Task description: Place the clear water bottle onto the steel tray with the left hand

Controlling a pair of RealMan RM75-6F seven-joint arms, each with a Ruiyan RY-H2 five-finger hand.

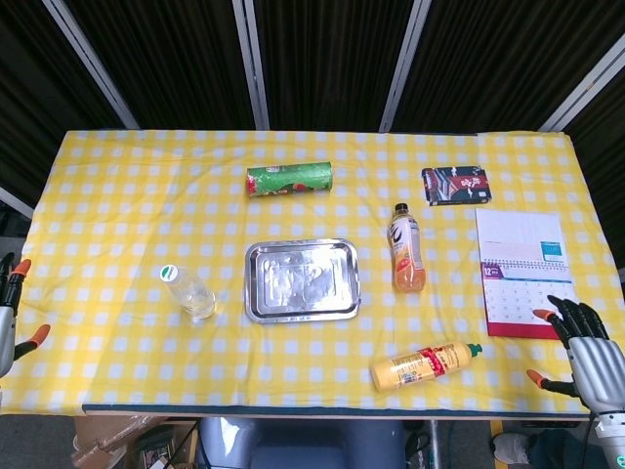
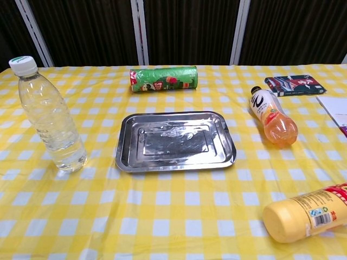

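The left hand (image 1: pixel 12 313) peeks in at the far left edge of the head view, over the left edge of the worktop. Only a few orange-tipped fingers show, spread apart with nothing in them. It is well apart from the water bottle (image 2: pixel 49 116).

The right hand (image 1: pixel 591 357) sits at the near right corner, fingers spread and empty too.

The water bottle stands upright on the worktop, just left of the steel tray (image 2: pixel 174 141) and not touching it. It is clear with a white and green cap, and it looks mostly full, so it is probably a bit heavy. The thin plastic may squash if squeezed hard, and its sides look smooth and maybe slippery. The best place to hold looks like the middle of the body, where ridges go round it.

The tray is shallow, shiny and has nothing in it.

The worktop (image 1: pixel 117 186) wears a yellow and white checked cloth, which looks soft and could wrinkle. Behind it hang dark curtains with pale poles.
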